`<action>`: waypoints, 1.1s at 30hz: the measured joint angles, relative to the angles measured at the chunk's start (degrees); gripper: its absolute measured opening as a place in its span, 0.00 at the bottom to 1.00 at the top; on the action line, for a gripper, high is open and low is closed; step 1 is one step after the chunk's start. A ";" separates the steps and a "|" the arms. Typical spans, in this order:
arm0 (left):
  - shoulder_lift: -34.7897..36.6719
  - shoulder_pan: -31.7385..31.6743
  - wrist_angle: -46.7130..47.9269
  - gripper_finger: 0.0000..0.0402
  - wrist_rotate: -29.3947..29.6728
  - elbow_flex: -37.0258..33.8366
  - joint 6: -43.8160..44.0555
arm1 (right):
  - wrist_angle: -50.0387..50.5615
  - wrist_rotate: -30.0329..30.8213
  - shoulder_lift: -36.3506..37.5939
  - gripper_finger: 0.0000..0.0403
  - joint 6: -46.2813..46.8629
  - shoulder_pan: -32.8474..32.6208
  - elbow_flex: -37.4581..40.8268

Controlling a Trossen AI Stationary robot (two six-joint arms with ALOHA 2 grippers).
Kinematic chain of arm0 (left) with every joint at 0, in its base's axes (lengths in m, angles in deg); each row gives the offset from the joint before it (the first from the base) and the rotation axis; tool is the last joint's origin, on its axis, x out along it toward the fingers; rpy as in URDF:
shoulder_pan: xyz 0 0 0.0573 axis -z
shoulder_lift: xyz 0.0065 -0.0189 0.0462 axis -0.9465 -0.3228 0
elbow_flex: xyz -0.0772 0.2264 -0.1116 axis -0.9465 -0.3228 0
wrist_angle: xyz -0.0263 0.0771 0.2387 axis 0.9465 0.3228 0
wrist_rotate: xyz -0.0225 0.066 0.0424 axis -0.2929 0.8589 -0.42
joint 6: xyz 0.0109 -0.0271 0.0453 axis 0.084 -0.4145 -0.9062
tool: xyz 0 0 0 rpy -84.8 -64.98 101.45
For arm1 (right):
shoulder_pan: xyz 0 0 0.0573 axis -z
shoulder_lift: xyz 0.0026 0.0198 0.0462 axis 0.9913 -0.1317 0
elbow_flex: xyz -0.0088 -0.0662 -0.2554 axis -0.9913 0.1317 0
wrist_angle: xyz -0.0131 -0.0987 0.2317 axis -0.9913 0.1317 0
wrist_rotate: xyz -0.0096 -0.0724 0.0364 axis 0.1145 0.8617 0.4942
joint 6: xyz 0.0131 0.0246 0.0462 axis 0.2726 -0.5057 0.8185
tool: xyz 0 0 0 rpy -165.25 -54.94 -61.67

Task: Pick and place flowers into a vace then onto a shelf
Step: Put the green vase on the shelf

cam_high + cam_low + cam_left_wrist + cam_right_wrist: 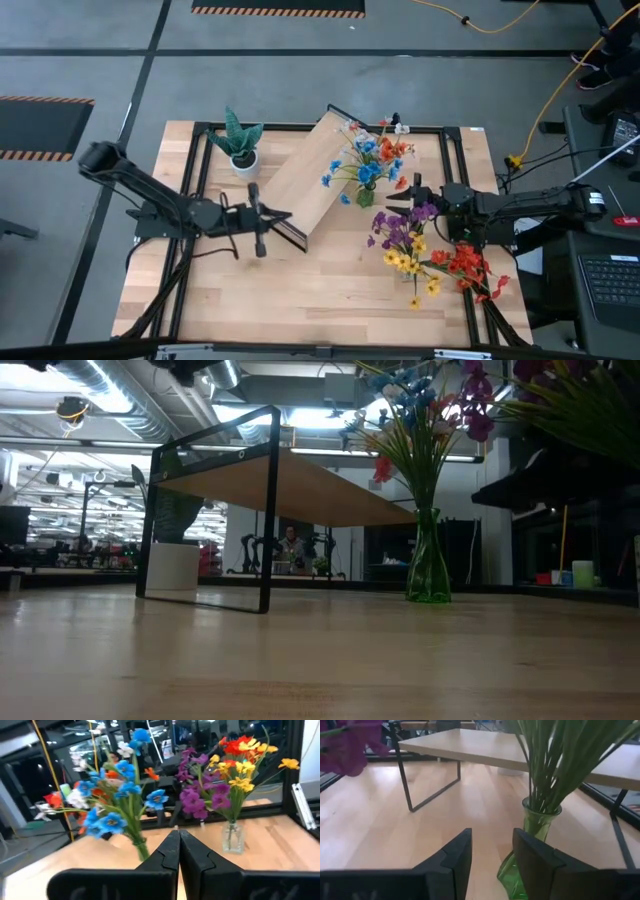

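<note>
Flowers (372, 155): a bunch of artificial sprigs with blue, orange and white blossoms stands upright in the vase, their thin green stems gathered at its neck. More sprigs, purple (400, 225), yellow (408, 265) and red (470, 265), sit toward the table's right edge; the left wrist view shows the purple and yellow ones standing in a clear glass vase (233, 836).

Vase (365, 196): small, narrow, green and translucent, upright on the table top just off the shelf's right end, in the right half of the table.

Shelf (310, 170): a long light-wood board on a thin black frame, lying at a slant across the middle of the table toward its far edge.

Right gripper (392, 203): low over the table just beside the green vase, fingers partly apart and holding nothing; in its wrist view the vase sits just ahead of one finger (540, 865).

Left gripper (283, 215): near the shelf's near end, left of centre, fingers pressed together with nothing between them.

Potted plant (240, 145): spiky green leaves in a white pot, near the far left corner of the table.

Table (300, 290): light wood with a black frame around it.
</note>
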 joint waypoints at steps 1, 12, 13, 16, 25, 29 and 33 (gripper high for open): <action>1.06 0.00 0.00 0.01 0.32 -0.78 -0.84 | 0.03 0.00 -0.07 0.36 0.50 0.00 -0.02; 4.35 -2.96 0.10 0.01 1.87 -4.42 -1.43 | -2.75 1.08 -5.56 0.50 1.44 2.75 -0.02; 4.33 -3.26 0.31 0.01 1.85 -4.43 -1.01 | -4.30 1.61 -6.25 0.52 0.78 3.13 -0.02; 4.20 -3.96 0.02 0.00 1.39 -4.42 1.21 | -7.83 3.47 -8.28 0.56 0.49 4.30 -0.02; 4.17 -4.02 0.07 0.00 1.35 -4.42 3.75 | -13.85 3.41 -15.81 0.58 5.24 5.57 -0.04; 4.17 -4.02 0.06 0.01 1.35 -4.42 3.67 | -17.55 3.43 -19.98 0.58 5.45 5.55 -0.07; 4.17 -4.02 0.08 0.01 1.35 -4.42 2.35 | -24.53 3.43 -24.68 0.58 5.30 5.55 -0.10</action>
